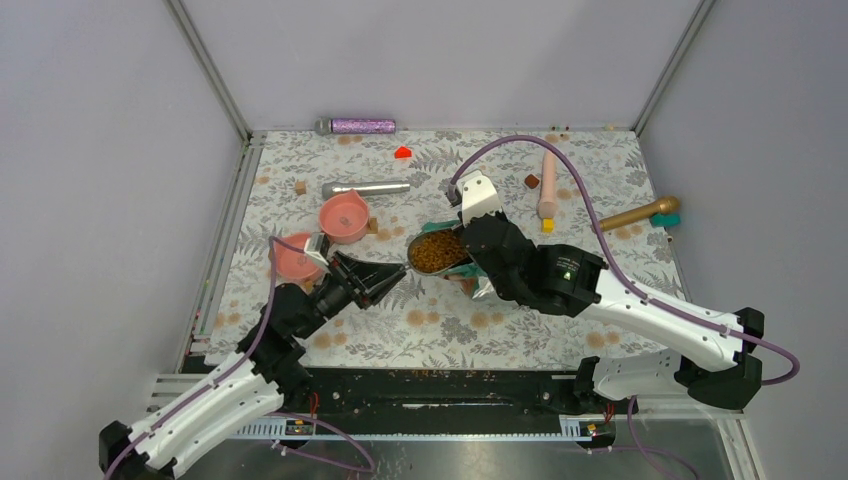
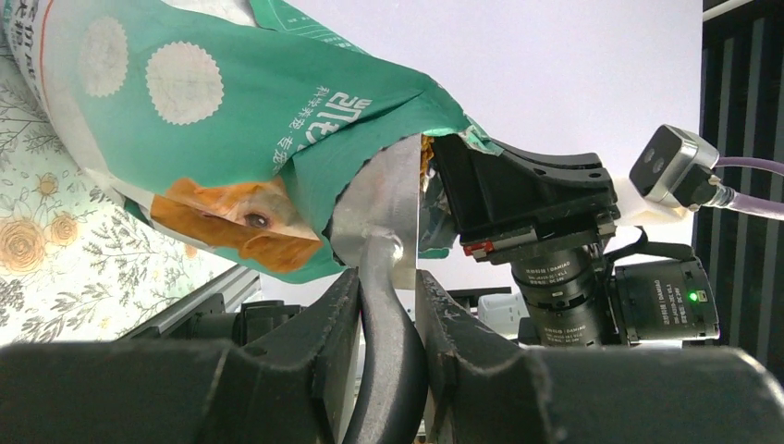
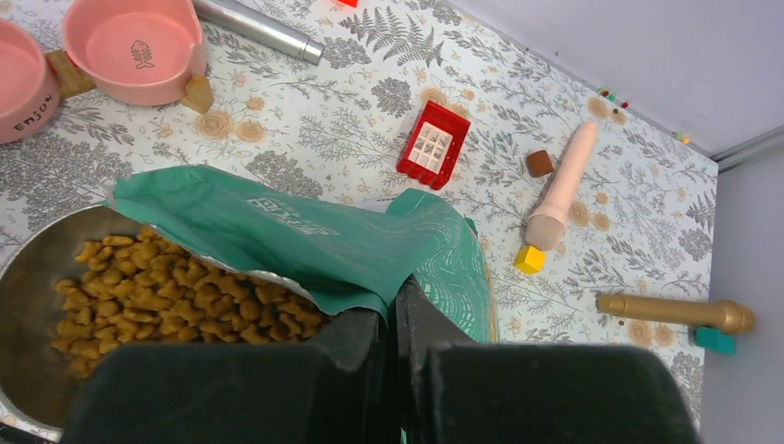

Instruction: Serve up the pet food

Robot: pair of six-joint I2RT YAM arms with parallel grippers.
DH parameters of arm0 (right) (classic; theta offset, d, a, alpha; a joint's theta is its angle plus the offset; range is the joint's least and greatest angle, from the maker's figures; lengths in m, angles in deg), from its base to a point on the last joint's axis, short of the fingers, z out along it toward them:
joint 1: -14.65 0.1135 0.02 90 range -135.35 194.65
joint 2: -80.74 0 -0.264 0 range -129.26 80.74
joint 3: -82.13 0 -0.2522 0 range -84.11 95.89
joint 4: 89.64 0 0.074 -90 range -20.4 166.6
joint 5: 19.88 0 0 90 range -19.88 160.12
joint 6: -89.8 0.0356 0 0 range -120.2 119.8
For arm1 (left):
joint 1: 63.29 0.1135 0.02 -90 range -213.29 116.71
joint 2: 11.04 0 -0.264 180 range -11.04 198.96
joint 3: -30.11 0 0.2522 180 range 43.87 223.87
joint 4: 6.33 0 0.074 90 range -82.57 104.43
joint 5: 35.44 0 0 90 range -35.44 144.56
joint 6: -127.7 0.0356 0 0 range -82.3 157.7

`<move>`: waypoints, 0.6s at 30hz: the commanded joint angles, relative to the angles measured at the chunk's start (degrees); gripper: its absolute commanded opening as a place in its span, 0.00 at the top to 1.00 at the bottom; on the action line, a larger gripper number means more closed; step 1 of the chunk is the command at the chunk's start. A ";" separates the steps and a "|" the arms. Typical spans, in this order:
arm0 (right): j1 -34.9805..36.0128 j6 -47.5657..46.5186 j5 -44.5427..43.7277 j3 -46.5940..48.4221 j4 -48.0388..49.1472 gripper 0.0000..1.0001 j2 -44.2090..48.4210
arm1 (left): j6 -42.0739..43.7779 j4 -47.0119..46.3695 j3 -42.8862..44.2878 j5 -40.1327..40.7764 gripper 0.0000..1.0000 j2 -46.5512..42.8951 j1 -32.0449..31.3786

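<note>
The kibble (image 3: 166, 287), judged loose and spillable, sat inside the limp bag (image 3: 305, 236), best handled by its rim, where the right gripper (image 3: 390, 314) was clamped shut.

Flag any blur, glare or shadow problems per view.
Top external: even light, soft shadows, sharp. Left wrist: own jaws dark and defocused, no glare on the silver metal scoop, teal printed pet-food bag sharp. Right wrist: jaws blurred, brown kibble pellets crisp.
</note>
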 commanded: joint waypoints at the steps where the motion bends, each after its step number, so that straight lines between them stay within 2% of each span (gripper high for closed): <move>1: 0.68 0.34 -2.03 5.67 5.26 1.00 2.77 | -0.30 2.94 4.29 5.01 1.00 -5.68 0.01; 4: 0.70 0.08 -1.93 6.87 4.30 1.00 2.16 | 0.20 10.55 7.34 5.24 1.00 -6.10 0.08; 9: 0.68 -0.92 -2.42 7.95 4.03 1.00 1.77 | -0.17 14.83 8.70 4.18 1.00 -6.78 0.08; 14: 0.68 -1.61 -2.83 8.51 3.66 1.00 1.63 | 3.04 24.35 11.48 5.03 1.00 -9.81 0.08; 18: 0.69 -1.70 -3.25 8.42 3.45 1.00 1.95 | 4.15 27.08 11.76 3.85 1.00 -11.74 0.04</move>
